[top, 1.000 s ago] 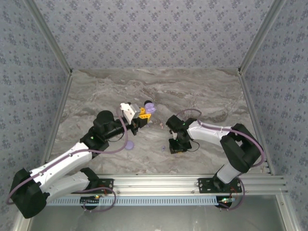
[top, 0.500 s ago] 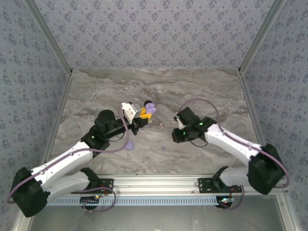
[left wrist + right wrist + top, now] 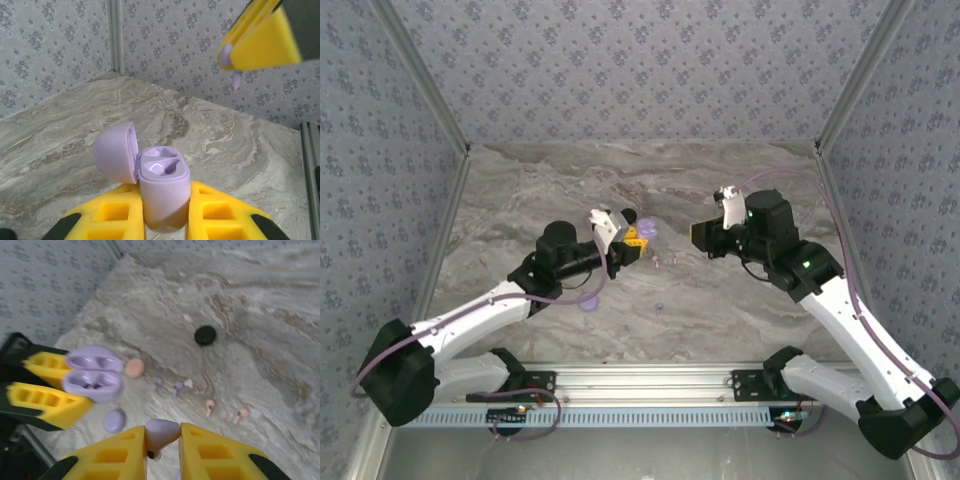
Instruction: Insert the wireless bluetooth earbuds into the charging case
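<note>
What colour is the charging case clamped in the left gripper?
Lilac, body and open lid alike; the case shows best in the left wrist view.

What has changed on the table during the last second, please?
The right gripper rose off the table and moved farther out, shut on a lilac earbud. The left gripper shifted slightly right, keeping the open lilac case. The loose earbuds stayed.

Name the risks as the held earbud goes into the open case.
1. The lilac earbud sits at the very tips of the right gripper; it may slip or twist before reaching its slot.
2. The charging case is held off the table by the left gripper alone; a misaligned push may tilt it or knock its open lid.
</note>
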Action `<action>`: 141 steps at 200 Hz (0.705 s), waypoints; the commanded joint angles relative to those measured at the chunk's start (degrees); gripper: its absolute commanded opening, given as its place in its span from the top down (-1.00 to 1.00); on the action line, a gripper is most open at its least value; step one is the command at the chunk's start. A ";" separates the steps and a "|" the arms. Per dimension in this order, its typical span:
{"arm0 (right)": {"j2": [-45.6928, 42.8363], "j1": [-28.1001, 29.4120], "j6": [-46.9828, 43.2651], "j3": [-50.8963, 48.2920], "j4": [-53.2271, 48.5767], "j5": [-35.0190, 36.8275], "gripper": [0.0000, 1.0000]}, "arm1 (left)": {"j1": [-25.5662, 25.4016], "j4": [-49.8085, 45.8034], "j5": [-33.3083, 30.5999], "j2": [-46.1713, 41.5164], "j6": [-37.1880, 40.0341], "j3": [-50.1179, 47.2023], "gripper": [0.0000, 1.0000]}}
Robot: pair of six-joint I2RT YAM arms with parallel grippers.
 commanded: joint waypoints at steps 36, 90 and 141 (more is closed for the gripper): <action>1.39 2.92 3.82 1.59 8.94 -4.11 0.53 | -0.42 5.60 4.25 2.63 -0.83 4.13 1.00; 3.96 6.15 5.69 0.85 14.52 -2.88 0.53 | -0.61 6.07 5.22 3.06 -0.99 4.34 1.00; 5.77 6.66 5.59 0.70 14.68 -2.52 0.53 | -0.70 7.38 5.67 3.05 -1.94 4.14 1.00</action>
